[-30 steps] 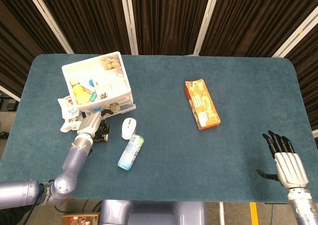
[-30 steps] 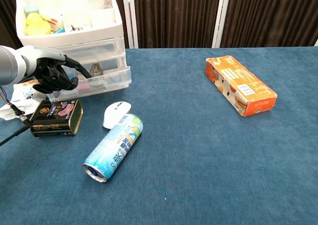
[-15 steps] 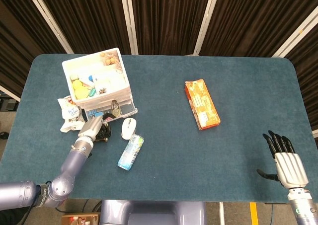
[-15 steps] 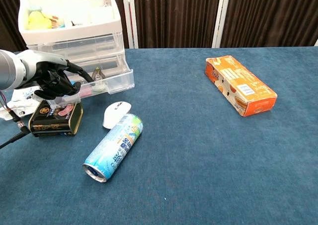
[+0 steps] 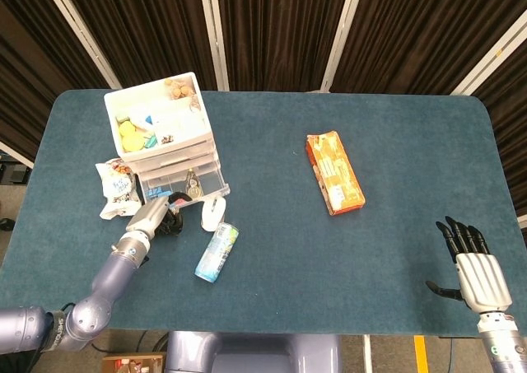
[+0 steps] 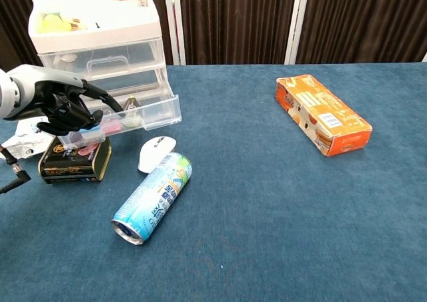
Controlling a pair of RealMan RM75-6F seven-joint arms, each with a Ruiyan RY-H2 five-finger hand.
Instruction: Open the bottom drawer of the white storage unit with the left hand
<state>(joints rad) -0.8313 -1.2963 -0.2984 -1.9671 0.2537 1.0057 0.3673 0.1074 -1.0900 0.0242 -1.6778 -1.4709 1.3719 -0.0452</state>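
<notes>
Now your left hand (image 6: pixel 63 109) grips the bottom drawer (image 6: pixel 137 114) front, hooked there to pull; your right hand (image 5: pixel 478 268) rests spread, holding nothing.

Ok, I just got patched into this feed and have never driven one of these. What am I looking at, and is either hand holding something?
It is a two-armed robot with human-like hands at a blue table. The head view looks down from above; the chest view looks forward at table height. The left hand grips the front of the bottom drawer of the white storage unit; the drawer sits pulled out. The right hand rests open at the table's near right, holding nothing. Also on the table: a dark tin, a white mouse, a drink can on its side, an orange box and a snack packet.
</notes>
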